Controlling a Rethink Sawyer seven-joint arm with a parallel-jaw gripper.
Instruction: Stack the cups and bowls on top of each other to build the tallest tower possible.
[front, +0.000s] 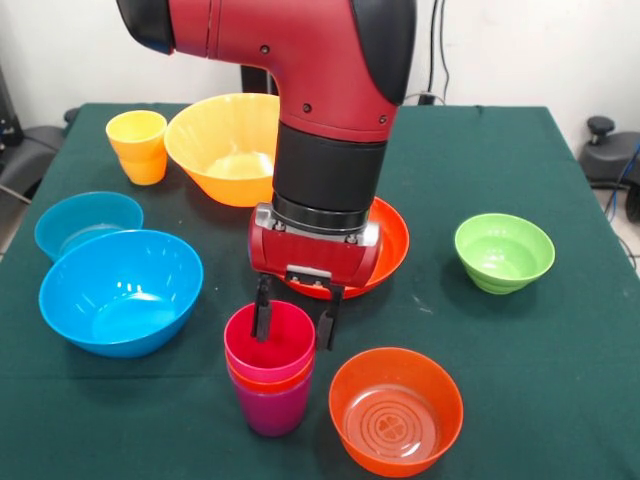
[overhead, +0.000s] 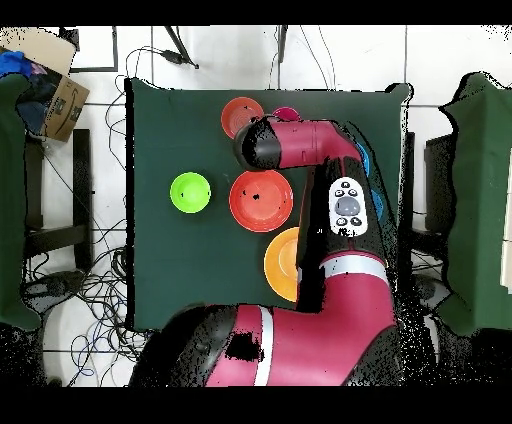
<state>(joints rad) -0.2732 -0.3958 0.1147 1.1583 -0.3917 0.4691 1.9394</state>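
The hand (front: 297, 320) is hanging over the tower (front: 270, 370), fingers spread about a cup's width, one inside the crimson cup's (front: 269, 342) rim, one outside at 3 o'clock. The stack is standing near the desk's (front: 560, 400) front edge. Risk: a finger snagging the rim and toppling the narrow tower onto the translucent orange bowl (front: 396, 410) at 3 o'clock.

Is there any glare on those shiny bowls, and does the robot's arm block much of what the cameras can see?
Front view: soft highlights show inside the large blue bowl and the translucent orange bowl, and the arm covers part of the red-orange bowl. Overhead view: the arm hides the blue bowls and most of the cup stack; the green bowl shows fully.
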